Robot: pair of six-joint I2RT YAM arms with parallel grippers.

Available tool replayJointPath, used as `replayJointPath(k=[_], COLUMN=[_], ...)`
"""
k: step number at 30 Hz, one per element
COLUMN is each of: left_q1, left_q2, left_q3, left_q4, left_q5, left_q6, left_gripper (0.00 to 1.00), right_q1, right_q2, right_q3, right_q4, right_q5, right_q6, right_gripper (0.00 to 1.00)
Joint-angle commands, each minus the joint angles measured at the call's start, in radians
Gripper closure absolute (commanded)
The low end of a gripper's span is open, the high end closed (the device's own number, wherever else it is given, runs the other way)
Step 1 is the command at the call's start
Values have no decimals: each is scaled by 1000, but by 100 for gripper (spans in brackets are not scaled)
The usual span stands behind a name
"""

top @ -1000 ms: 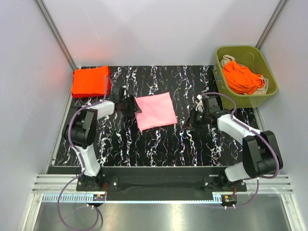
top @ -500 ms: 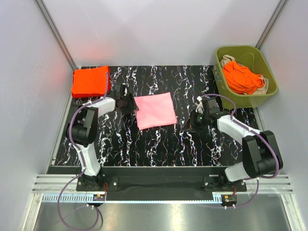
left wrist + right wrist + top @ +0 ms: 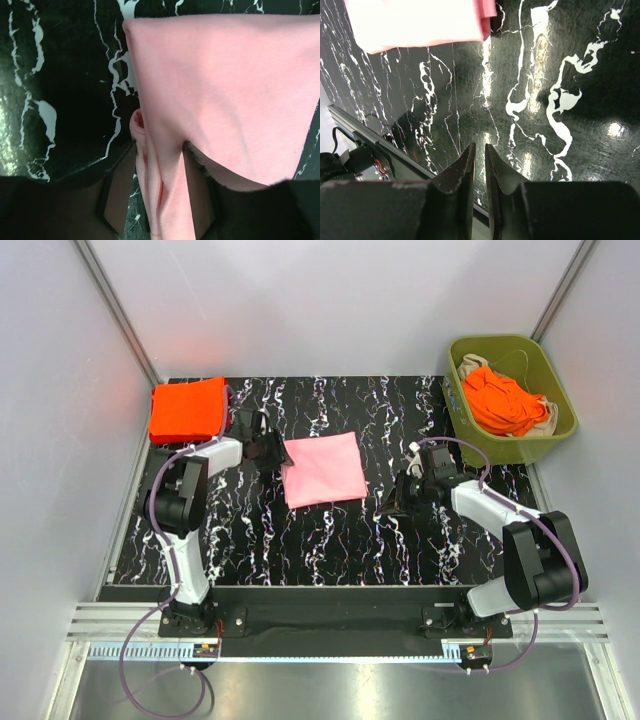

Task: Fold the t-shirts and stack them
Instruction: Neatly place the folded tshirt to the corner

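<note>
**Pink shirt** (image 3: 323, 469): light pink, plain soft cloth, folded to a rough rectangle with its sides skewed to the tabletop's edges. It lies flat at mid-tabletop, between the two arms. The top face is smooth. In the left wrist view its near-left edge is gathered into a raised ridge with a reddish crease along it. No label shows.

**Left hand** (image 3: 268, 450): at the pink shirt's left edge. It is closing on that gathered ridge, with a dark finger (image 3: 117, 195) on each side of the cloth.

**Folded orange shirt** (image 3: 188, 408): bright orange-red, a neat squarish pack. It lies at the far left corner of the tabletop, well apart from the pink shirt and just beyond the left hand.

**Loose orange cloth** (image 3: 505, 400): bright orange-red, crumpled and unfolded, heaped inside the bin over some pale beige fabric. How many shirts it makes up cannot be told.

**Right hand** (image 3: 479, 150): low over bare tabletop, to the right of the pink shirt and apart from it. The fingers are almost pressed together with only a thin slit between them, and nothing is held.

**Bin** (image 3: 560, 425): olive-green plastic, rectangular, standing at the far right corner.

**Tabletop** (image 3: 330, 540): glossy black with white marble veins.
</note>
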Motion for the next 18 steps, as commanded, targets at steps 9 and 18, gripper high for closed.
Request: replayJointPath(k=[9,18], left_q1=[-3,-3], left_q2=[66,29], left_q3=[81,266], left_q4=[-74,-281], left_q5=[80,48], left_q6=[51,135], left_gripper=[99,100], right_q1=[9,9], right_q2=[-47,-39], right_q3=[2,10], right_q4=[28,34], right_q5=[-18,-23], right_q6=[7,12], right_gripper=[81,81])
